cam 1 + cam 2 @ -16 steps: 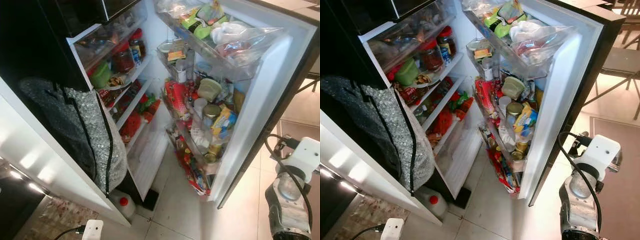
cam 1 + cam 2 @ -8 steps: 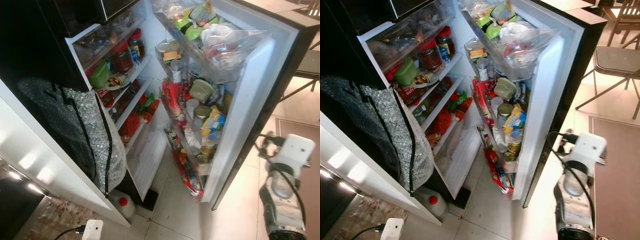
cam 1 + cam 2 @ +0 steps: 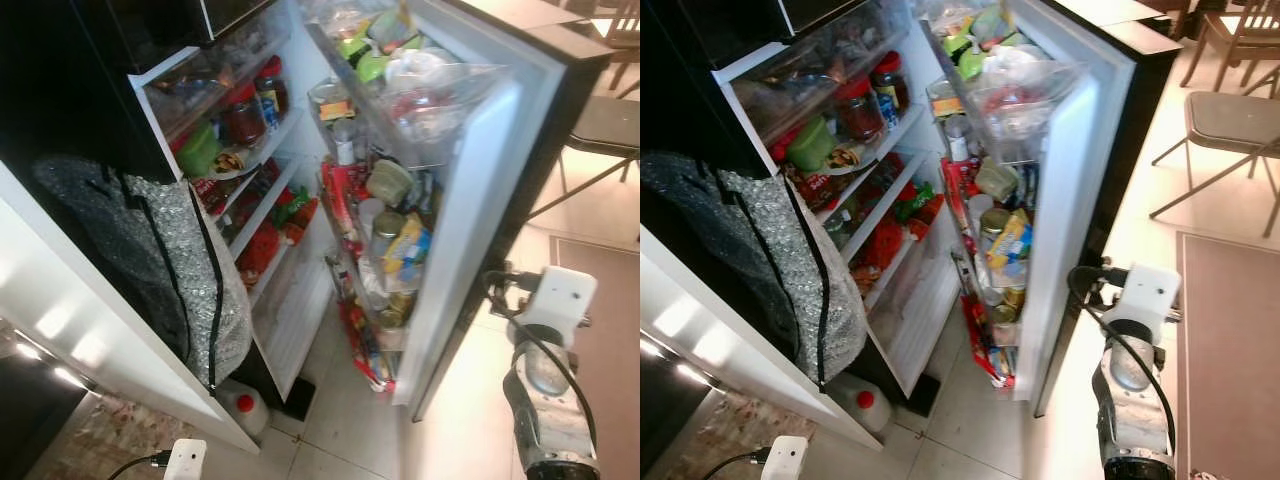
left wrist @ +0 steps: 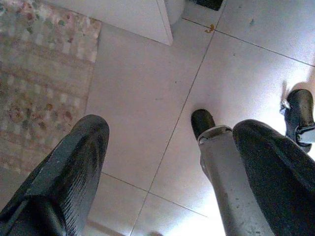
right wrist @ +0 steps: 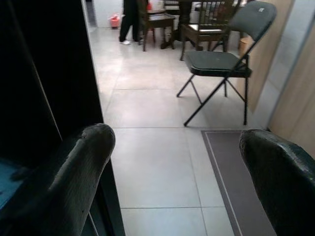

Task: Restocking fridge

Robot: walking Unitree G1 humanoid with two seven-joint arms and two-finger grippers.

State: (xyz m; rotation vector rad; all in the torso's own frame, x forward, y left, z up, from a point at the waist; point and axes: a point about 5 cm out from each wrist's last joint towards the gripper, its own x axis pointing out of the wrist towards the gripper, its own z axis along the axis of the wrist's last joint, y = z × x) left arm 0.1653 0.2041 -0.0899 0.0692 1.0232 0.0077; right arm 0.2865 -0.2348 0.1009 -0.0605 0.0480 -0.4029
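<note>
Fridge door (image 3: 1065, 190) stands just left of the right gripper (image 5: 182, 167), fingers apart and empty, seemingly against its outer edge; left gripper (image 4: 167, 162) idle, fingers apart.

A silvery sequined bag (image 3: 150, 265) with a black strap hangs at the white cabinet (image 3: 90, 330) on the left. Below it on the tiled floor (image 3: 340, 420) stands a white jug (image 3: 243, 408) with a red cap, near a patterned rug (image 4: 34, 73). A grey folding chair (image 5: 216, 61) stands beside a brown mat (image 5: 234, 172), with wooden chairs (image 5: 157, 19) well behind it.
</note>
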